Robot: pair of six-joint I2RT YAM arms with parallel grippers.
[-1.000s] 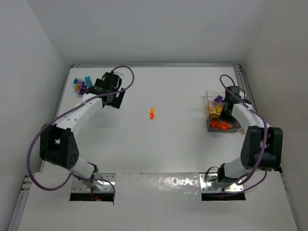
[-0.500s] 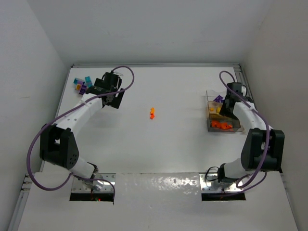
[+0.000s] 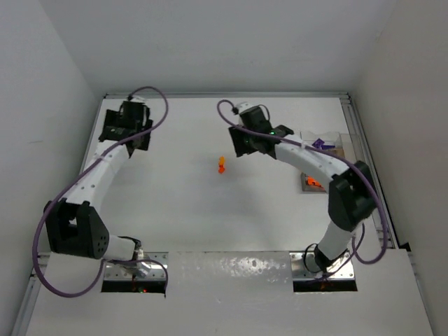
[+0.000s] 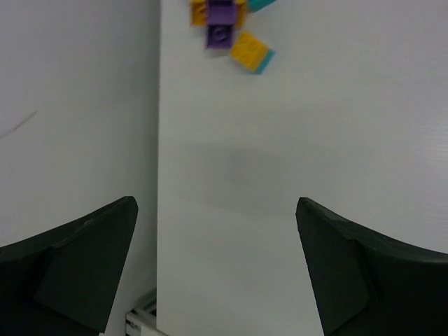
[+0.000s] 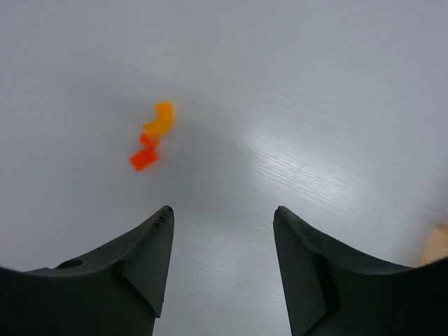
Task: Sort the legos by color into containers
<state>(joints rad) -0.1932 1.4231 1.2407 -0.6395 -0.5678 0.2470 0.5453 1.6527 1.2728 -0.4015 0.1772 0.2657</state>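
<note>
Two small orange legos (image 3: 221, 165) lie at the table's centre; the right wrist view shows these orange legos (image 5: 152, 136) ahead and to the left of my jaws. My right gripper (image 3: 241, 145) (image 5: 223, 210) hovers just right of them, open and empty. A mixed cluster of purple, yellow and teal legos (image 4: 229, 31) lies near the table's left edge, ahead of my left gripper (image 4: 215, 204), which is wide open and empty. From above, the left gripper (image 3: 123, 131) covers that pile. The clear containers (image 3: 337, 140) stand at the right, partly behind my right arm, with orange legos (image 3: 313, 183) and a purple one (image 3: 318, 143) inside.
White walls close in the table on the left, back and right. The table's left edge (image 4: 158, 175) runs just beside my left fingers. My right arm stretches across from the right side over the containers.
My right arm has swung left from the containers to the table's centre and its jaws have opened. My left arm has moved back and left over the lego pile.
</note>
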